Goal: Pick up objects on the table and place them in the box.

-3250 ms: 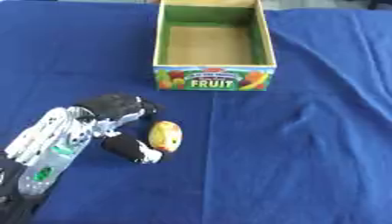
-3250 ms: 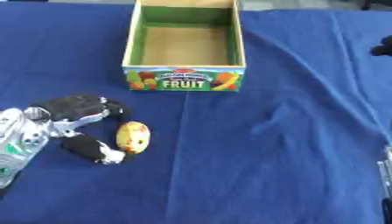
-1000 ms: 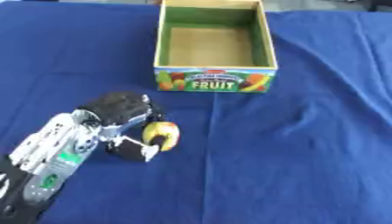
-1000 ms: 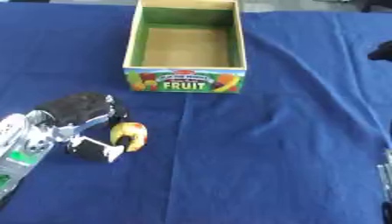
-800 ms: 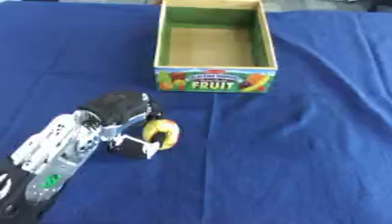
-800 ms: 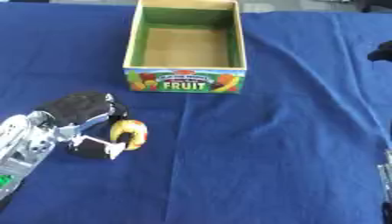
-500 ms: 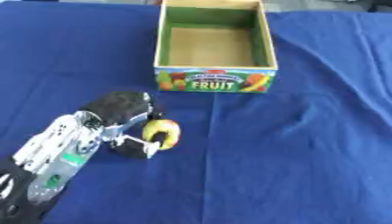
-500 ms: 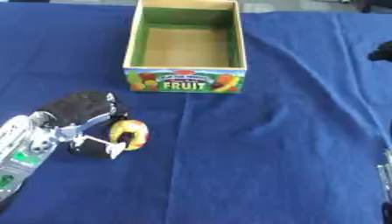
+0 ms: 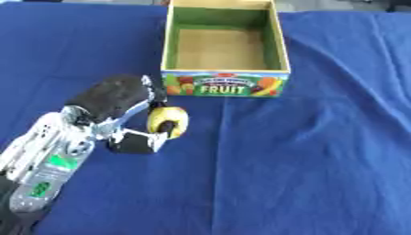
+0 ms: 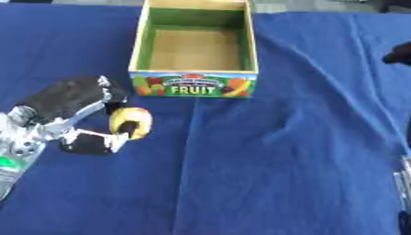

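A small yellow fruit (image 9: pixel 167 122) with a reddish patch is pinched between the thumb and fingers of my left hand (image 9: pixel 119 100), left of centre and lifted off the blue cloth. An open box (image 9: pixel 223 45) with green inner walls and the word FRUIT on its front stands at the top centre, just up and right of the fruit; nothing lies inside it. Of my right arm only a sliver (image 10: pixel 403 183) shows at the right edge; the hand itself is mostly out of sight.
A blue cloth (image 9: pixel 305 160) covers the whole table, with some creases on its right half. A dark shape (image 10: pixel 398 53) sits at the right edge.
My left hand closed on the yellow fruit and has carried it up and slightly to the left, nearer the box front. The box has not moved.
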Robot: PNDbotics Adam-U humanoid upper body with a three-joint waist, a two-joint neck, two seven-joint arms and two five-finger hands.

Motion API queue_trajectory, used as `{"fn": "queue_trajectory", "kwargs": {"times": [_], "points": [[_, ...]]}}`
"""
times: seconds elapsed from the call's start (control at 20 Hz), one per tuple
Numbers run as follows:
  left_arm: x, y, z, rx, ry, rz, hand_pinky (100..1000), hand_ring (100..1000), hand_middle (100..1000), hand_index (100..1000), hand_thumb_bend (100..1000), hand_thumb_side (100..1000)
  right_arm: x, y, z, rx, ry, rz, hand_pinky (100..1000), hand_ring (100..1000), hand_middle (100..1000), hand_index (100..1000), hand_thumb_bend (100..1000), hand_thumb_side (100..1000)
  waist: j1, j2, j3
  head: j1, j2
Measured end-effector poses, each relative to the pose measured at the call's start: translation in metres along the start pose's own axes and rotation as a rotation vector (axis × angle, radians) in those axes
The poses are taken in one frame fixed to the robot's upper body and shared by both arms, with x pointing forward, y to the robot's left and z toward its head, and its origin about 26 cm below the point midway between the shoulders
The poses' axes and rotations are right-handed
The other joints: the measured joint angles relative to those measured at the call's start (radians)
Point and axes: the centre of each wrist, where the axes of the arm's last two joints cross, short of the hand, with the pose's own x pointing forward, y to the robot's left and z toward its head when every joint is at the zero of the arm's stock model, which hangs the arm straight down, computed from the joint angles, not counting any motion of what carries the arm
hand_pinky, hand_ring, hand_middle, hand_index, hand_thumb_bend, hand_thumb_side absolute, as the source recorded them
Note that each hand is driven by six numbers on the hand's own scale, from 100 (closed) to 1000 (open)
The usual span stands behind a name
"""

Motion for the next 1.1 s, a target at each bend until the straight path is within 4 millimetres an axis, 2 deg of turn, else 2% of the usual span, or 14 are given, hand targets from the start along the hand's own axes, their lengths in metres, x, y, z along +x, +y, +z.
{"fn": "queue_trajectory", "kwargs": {"times": [0.35,0.6,0.85,1.1], "points": [[-0.011,0.048,0.006,0.201,0.013,0.018,135,473,380,495,100,289,0.000,0.000,0.000,0.000,-0.001,0.000,672,539,517,788,100,1000,0.006,0.001,-0.002,-0.006,0.000],[-0.016,0.085,0.004,0.339,0.051,0.020,125,471,361,477,100,303,0.001,0.001,-0.001,0.003,-0.006,-0.002,673,540,517,789,100,1000,0.018,0.006,-0.024,0.004,-0.003],[-0.032,0.100,-0.022,0.388,0.054,0.058,126,473,359,474,100,312,0.002,0.003,-0.005,0.011,-0.020,-0.015,673,540,516,789,100,1000,0.029,0.021,-0.052,0.028,-0.015],[-0.045,0.098,-0.056,0.423,0.050,0.065,135,478,365,479,100,305,0.004,0.005,-0.007,0.023,-0.027,-0.024,673,538,516,790,100,1000,0.043,0.035,-0.075,0.050,-0.031]]}}
